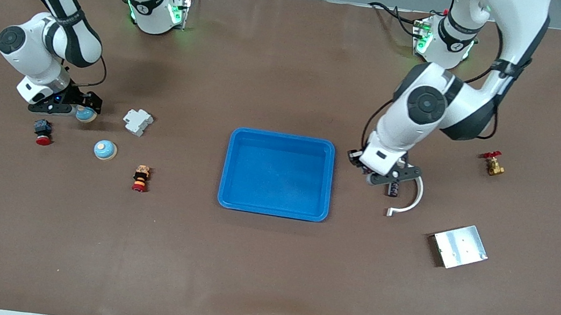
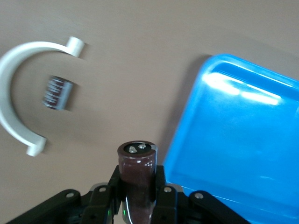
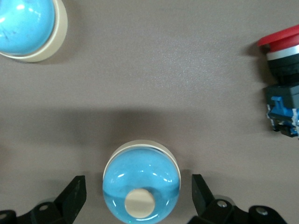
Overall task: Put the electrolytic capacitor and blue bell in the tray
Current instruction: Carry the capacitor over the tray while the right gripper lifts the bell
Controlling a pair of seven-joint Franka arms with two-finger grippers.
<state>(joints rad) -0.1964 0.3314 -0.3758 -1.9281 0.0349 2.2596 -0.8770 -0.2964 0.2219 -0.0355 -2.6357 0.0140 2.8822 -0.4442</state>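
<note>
Right gripper [image 1: 81, 112], fingers spread wide, straddles a blue bell [image 3: 141, 184] on the table without touching it; a second blue bell [image 1: 105, 149] sits nearer the front camera. At centre lies the blue tray [image 1: 278, 174]. Left gripper [image 1: 392, 181] clamps an electrolytic capacitor [image 2: 137, 177] above the table between the tray and a white curved bracket [image 1: 410, 201].
</note>
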